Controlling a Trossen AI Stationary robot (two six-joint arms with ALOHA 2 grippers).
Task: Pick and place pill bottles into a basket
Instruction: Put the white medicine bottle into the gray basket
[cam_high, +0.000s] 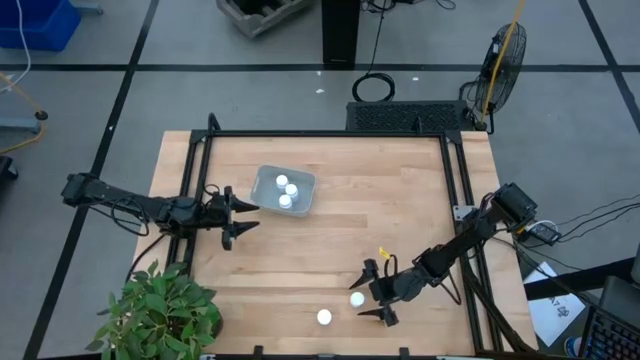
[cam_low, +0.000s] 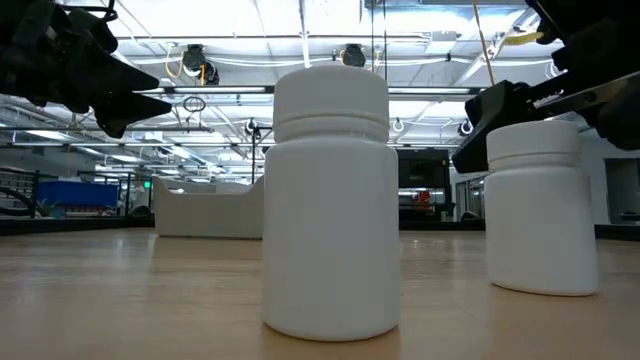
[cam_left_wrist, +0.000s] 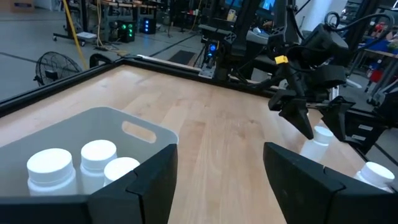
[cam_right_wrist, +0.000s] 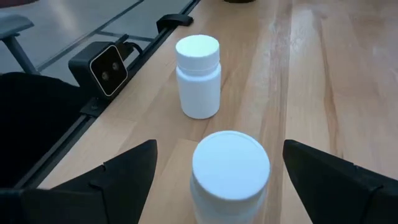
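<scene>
On a pale wooden table (cam_high: 320, 250), the right gripper (cam_high: 377, 297) hangs with its jaws spread wide on either side of one pill bottle (cam_high: 357, 299) near the front edge, nothing yet grasped. A second loose bottle (cam_high: 324, 317) stands upright just beside it, a little nearer the front edge and to the left. Three more bottles (cam_high: 286, 191) already stand in the pale grey-blue basket (cam_high: 303, 181) toward the far left of the table. The left gripper (cam_high: 240, 216) waits just left of the basket, jaws released and empty. The bottles look to be light, rigid plastic with smooth, probably slippery walls and a ribbed cap; they should take a firm squeeze without harm, but might tip or skid if nudged on one side first. The safest hold is likely across the round body just under the cap, with both fingers closing evenly. A potted plant (cam_high: 160, 310) sits off the table's near left corner, clear of the work.
</scene>
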